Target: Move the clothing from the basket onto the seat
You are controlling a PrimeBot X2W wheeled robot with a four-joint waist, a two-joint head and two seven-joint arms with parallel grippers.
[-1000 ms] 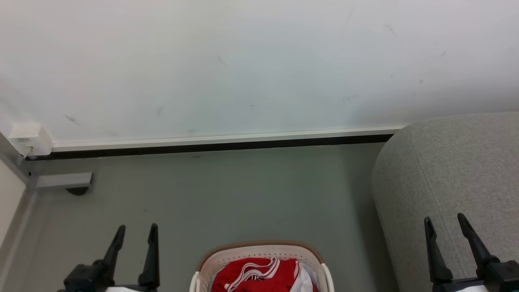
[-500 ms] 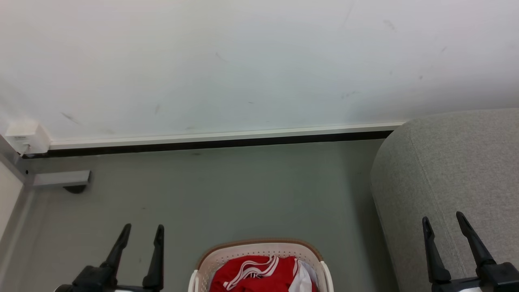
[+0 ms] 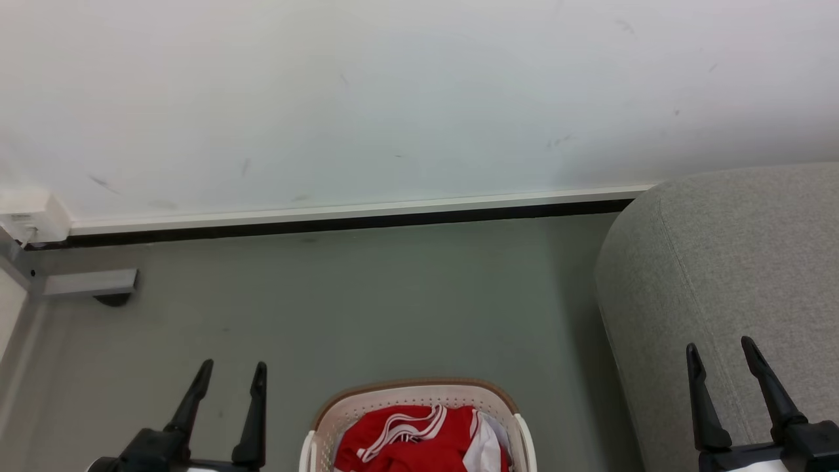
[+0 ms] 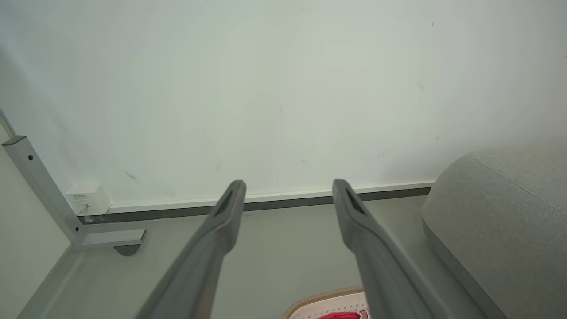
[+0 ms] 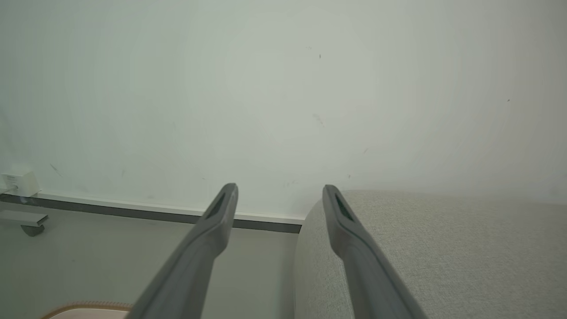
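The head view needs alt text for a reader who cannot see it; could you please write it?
Red, white-striped clothing lies in a cream basket at bottom centre, on a grey floor, with a large grey seat to its right. The robot's left hand and right hand are open and empty at the lower corners.

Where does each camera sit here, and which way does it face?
Head view: on the head, facing forward and down at floor, wall, basket holding the clothing, seat at right; left pincer and right pincer show, open, at the bottom corners.
Left wrist view: on the left wrist, looking along its two fingers at the wall's foot.
Right wrist view: on the right wrist, looking along its fingers at the seat's rounded end.
Shared: both wrist views catch the seat and basket rim.
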